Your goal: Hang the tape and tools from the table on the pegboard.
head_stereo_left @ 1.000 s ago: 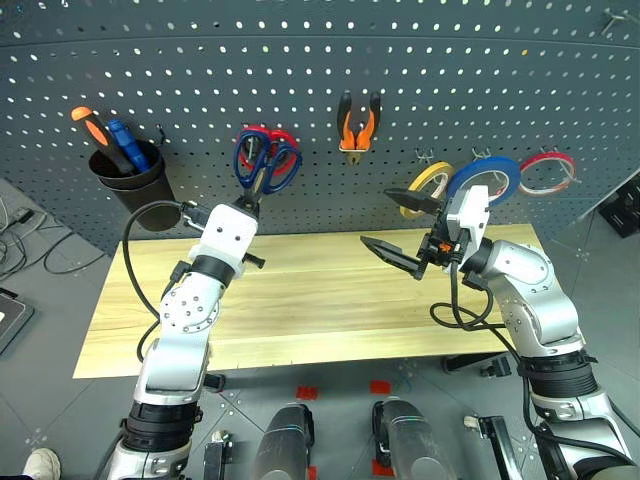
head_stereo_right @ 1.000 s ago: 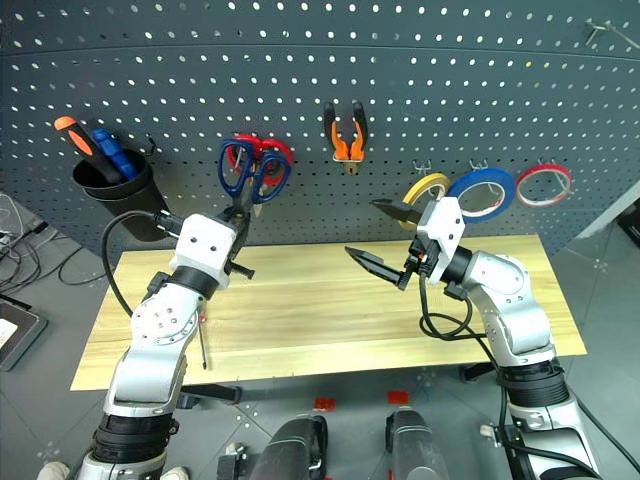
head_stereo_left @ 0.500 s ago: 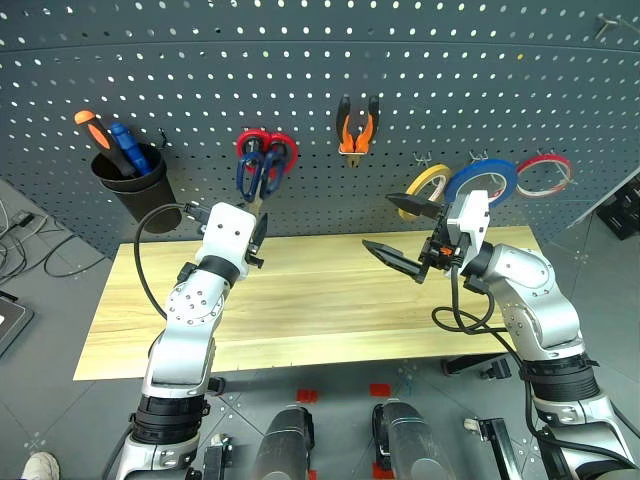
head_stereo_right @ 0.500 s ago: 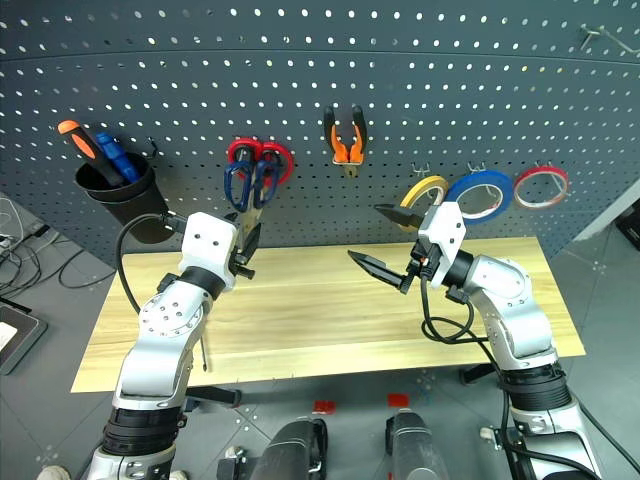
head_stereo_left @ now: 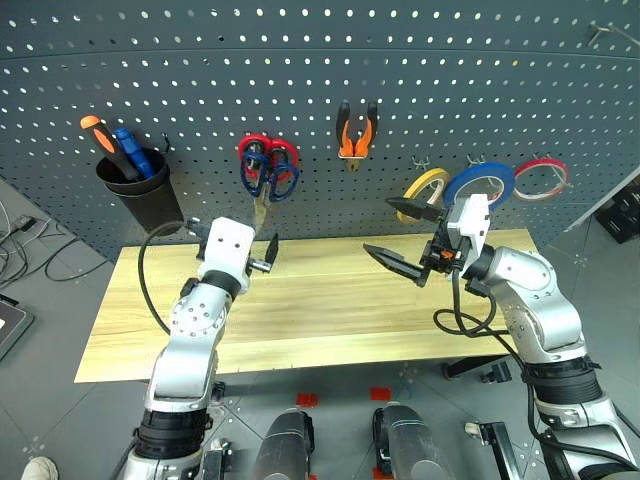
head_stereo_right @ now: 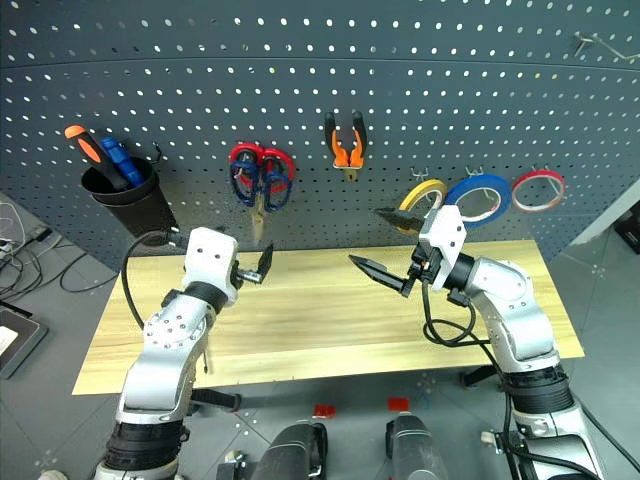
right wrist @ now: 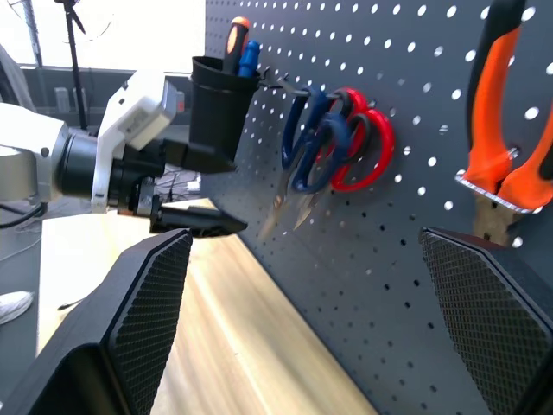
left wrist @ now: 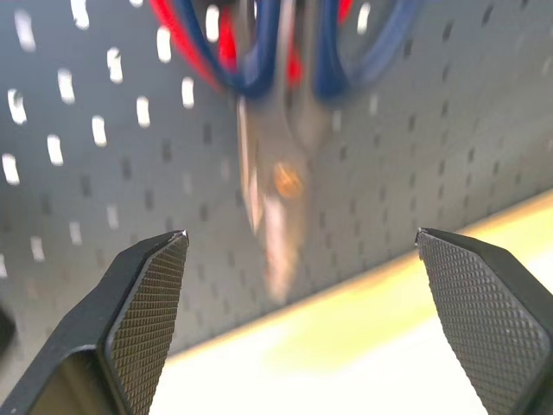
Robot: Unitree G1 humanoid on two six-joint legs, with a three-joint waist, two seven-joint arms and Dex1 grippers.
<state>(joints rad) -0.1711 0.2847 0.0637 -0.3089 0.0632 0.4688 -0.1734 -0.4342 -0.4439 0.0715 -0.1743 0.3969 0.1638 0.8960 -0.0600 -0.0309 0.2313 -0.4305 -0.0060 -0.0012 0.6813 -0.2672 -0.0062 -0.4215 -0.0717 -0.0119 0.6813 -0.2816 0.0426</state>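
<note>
The scissors [head_stereo_left: 271,176] with dark blue loops hang on the pegboard [head_stereo_left: 200,70], in front of a red-looped pair, and nothing grips them. My left gripper [head_stereo_left: 262,248] stands open just below their blades, over the table's far edge. In the left wrist view the scissors [left wrist: 275,164] hang between and beyond my open fingers [left wrist: 145,318]. The orange-and-black pliers [head_stereo_left: 357,130] and the tan-yellow tape [head_stereo_left: 424,187] hang on the board too. My right gripper [head_stereo_left: 378,225] is open and empty, held above the table near the yellow tape.
A black cup [head_stereo_left: 143,188] on the board's left holds an orange and a blue screwdriver. A blue tape ring [head_stereo_left: 481,182] and a red-edged ring [head_stereo_left: 541,176] hang right of the yellow tape. The wooden table [head_stereo_left: 330,310] lies below both arms.
My left gripper has opened and let go of the blue scissors, which now hang on the board. The left hand has sunk below them. The right arm has kept still.
</note>
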